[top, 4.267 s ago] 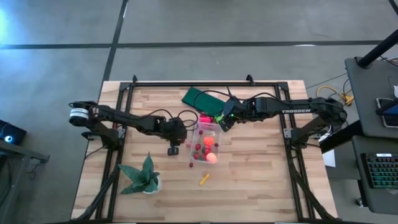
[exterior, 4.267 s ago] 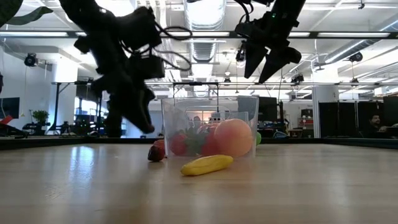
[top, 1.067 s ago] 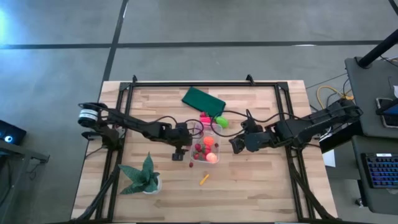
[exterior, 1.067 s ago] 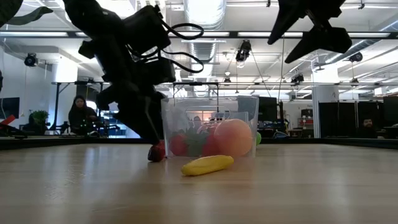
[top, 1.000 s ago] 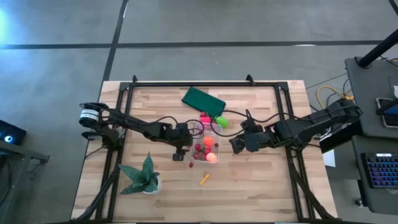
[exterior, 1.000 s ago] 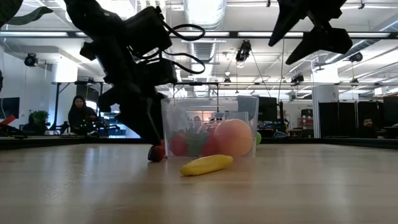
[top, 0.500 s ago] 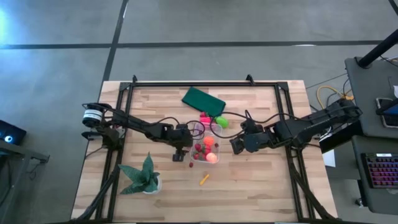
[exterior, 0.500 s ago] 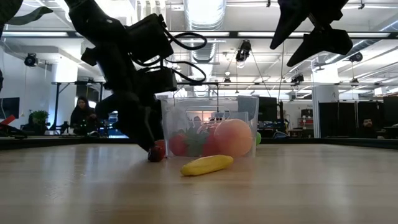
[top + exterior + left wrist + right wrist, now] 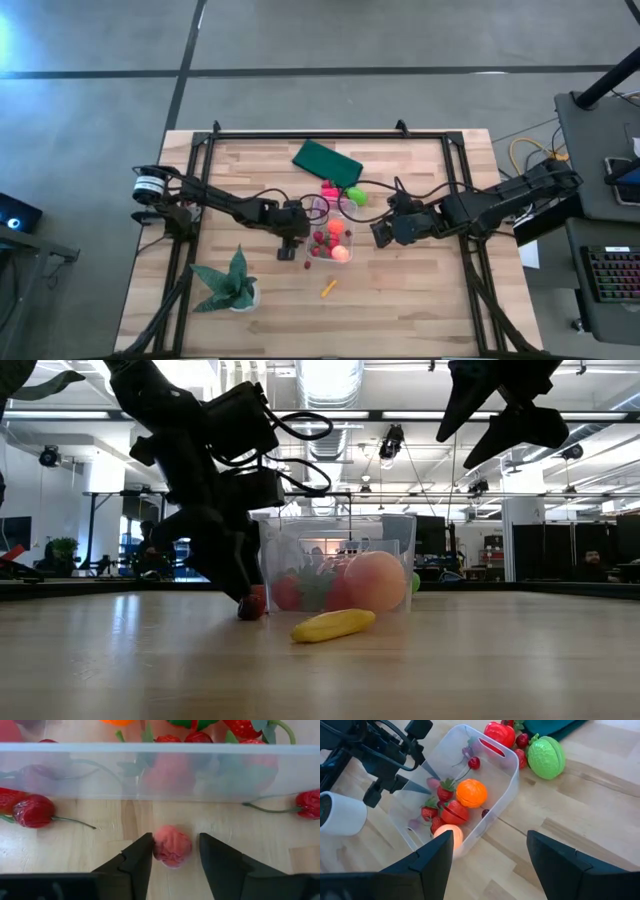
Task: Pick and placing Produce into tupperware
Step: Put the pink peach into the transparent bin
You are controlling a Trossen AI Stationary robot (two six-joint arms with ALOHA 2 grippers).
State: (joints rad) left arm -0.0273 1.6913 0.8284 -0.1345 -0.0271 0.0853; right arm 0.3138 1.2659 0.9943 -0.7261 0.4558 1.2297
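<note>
Bench (image 9: 420, 290) first: pale wood planks carrying everything, with both dark arms reaching in low over it. Next in size, the tupperware (image 9: 500, 785), a clear thin-walled box, lies just ahead of the left pincer (image 9: 172, 852) and below and ahead of the right pincer (image 9: 490, 865); it looks light and likely to skid if bumped, so I would keep off its wall. Inside it sit an orange ball (image 9: 471, 793), strawberries and a glowing peach-coloured ball. Outside it, well beyond the right pincer past the box's far end, lie a lime-green round piece (image 9: 546, 756) and a red piece. Smallest is the berry in hand: a bumpy pink-red raspberry (image 9: 172, 846) on the wood just outside the box's near wall, lying directly between the left pincer's fingers (image 9: 137, 857), which are part-open and bracket it closely, one looking to touch it; whether they have gripped it I cannot tell. Judging by its size it is very light and plastic, bumpy enough to grip, best pinched across its middle; squeezed off-centre it could squirt out or roll. To either side of that pincer lie stemmed red berries. The left arm stretches flat across the bench, wrist pitched down so the fingertips reach the wood. The right arm hangs raised on the box's other side, pincer open and empty.
</note>
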